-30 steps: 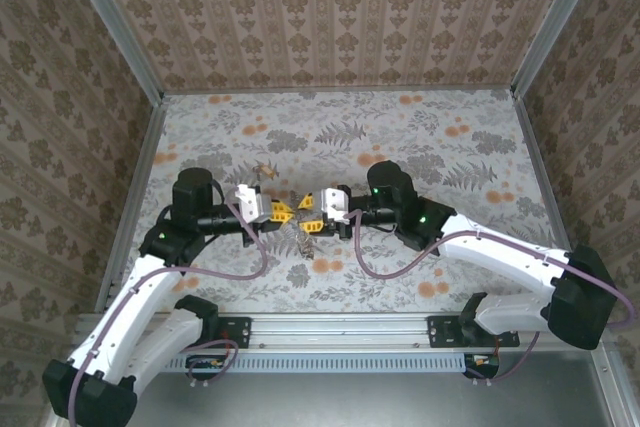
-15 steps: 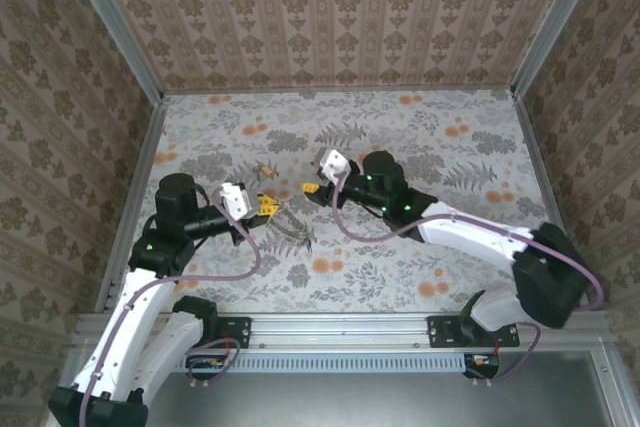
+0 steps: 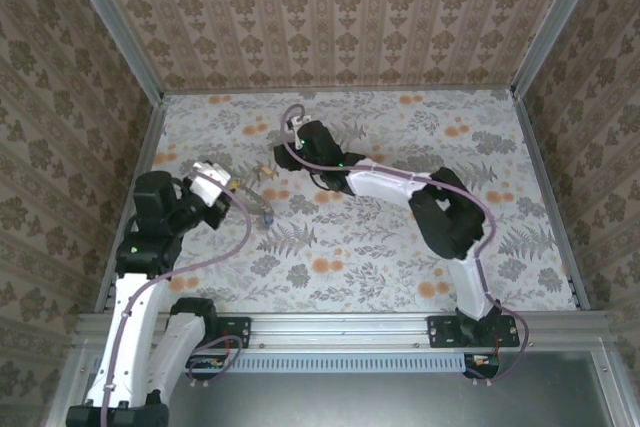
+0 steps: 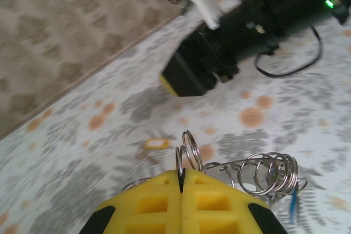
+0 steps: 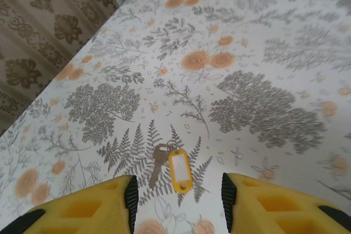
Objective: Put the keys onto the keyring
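L fingers [image 4: 164, 204] pressed together, clamped on one loop of the keyring [image 4: 263, 173] (a tangle of wire coils), which sticks out ahead of them. Small blue piece [image 4: 293, 206] at the keyring's lower edge, too blurred to ID. R fingers [image 5: 104, 204] spread apart, still high up and some way off from a brass key [image 5: 158, 164] w/ yellow tag [image 5: 179, 169]. Both lie flat on the counter [image 5: 247, 108], left of centre.
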